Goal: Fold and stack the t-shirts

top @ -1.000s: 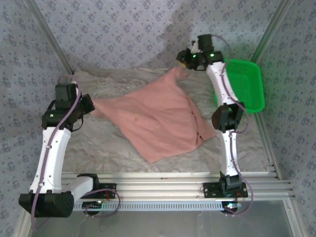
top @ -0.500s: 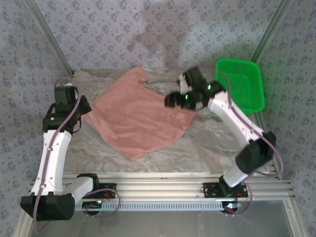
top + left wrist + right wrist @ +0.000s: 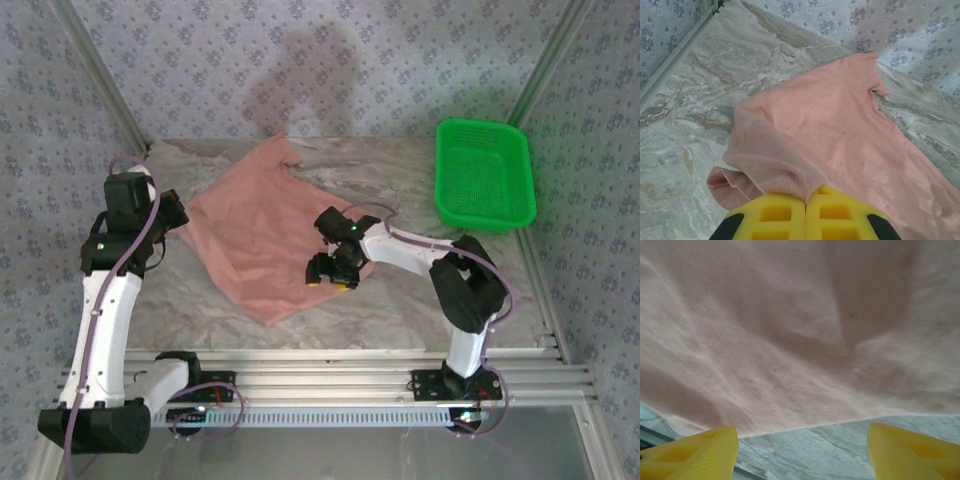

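Salmon t-shirt [image 3: 262, 232] pinched in left end effector [image 3: 805, 201].

I log the shirt [image 3: 262, 235] as plain salmon-pink, with a fine knit weave visible up close. Table [image 3: 400, 290]: marbled, grey and beige veins on white. Basket [image 3: 484, 190]: bright green, mesh-patterned. Walls [image 3: 200, 70]: pale blue-grey with a small repeating floral motif. Left tool [image 3: 805, 215] and right tool [image 3: 802, 452]: I read yellow fingers. Arms [image 3: 105, 310]: white with black joints. Cables [image 3: 141, 232]: purple. Lights [image 3: 351, 231] on the right wrist: green.
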You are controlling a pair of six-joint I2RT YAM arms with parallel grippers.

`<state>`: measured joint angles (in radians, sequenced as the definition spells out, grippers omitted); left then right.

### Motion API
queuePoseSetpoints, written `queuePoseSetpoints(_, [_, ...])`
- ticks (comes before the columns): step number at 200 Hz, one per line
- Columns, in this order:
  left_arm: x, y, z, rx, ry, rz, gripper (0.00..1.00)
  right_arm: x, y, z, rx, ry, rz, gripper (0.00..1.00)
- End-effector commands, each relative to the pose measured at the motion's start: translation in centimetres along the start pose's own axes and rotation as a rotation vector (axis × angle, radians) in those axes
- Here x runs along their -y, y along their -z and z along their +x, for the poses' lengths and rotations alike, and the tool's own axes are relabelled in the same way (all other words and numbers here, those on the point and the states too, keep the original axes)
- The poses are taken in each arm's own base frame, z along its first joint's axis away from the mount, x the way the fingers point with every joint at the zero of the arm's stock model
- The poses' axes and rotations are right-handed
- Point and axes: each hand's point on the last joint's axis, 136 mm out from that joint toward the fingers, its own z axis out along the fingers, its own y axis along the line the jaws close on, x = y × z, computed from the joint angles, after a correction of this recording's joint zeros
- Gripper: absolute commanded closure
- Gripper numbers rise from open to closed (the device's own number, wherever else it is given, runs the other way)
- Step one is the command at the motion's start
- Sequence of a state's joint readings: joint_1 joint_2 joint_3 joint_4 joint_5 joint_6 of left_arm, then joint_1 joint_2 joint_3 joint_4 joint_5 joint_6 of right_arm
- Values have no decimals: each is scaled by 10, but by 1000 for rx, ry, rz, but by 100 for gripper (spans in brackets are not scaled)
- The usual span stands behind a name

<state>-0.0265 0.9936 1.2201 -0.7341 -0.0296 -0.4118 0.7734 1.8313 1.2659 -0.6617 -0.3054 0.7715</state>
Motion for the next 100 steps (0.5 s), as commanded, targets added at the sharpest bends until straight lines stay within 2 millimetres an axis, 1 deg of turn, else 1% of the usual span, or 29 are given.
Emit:
queuePoseSetpoints(1, [11,25,-18,65,-7,49,100,6,-13,-8,-9,-54,63,31])
queuePoseSetpoints(17, [12,32,-22,77,-13,53,100,7,-20,-17,5,-53,95,36])
queuePoseSetpoints(29, [13,37,-25,87,-15,57,100,10,-27,-16,-22,-49,123,39])
queuePoseSetpoints(45, [16,42,-27,95,-16,66,100,13,-38,-21,-33,-52,142,47])
queuePoseSetpoints(61, [17,47,-30,104,-16,72,100,17,-46,-23,-49,-44,171,61])
queuePoseSetpoints(75, [17,52,-31,112,-19,75,100,18,-48,-25,-51,-44,176,77])
queuePoseSetpoints(84, [18,55,-33,118,-21,78,100,17,-45,-28,-41,-42,167,87])
queuePoseSetpoints(91, [19,58,-35,126,-24,80,100,15,-40,-31,-27,-39,156,93])
queuePoseSetpoints(100, [20,63,-38,134,-28,83,100,7,-25,-38,11,-22,126,99])
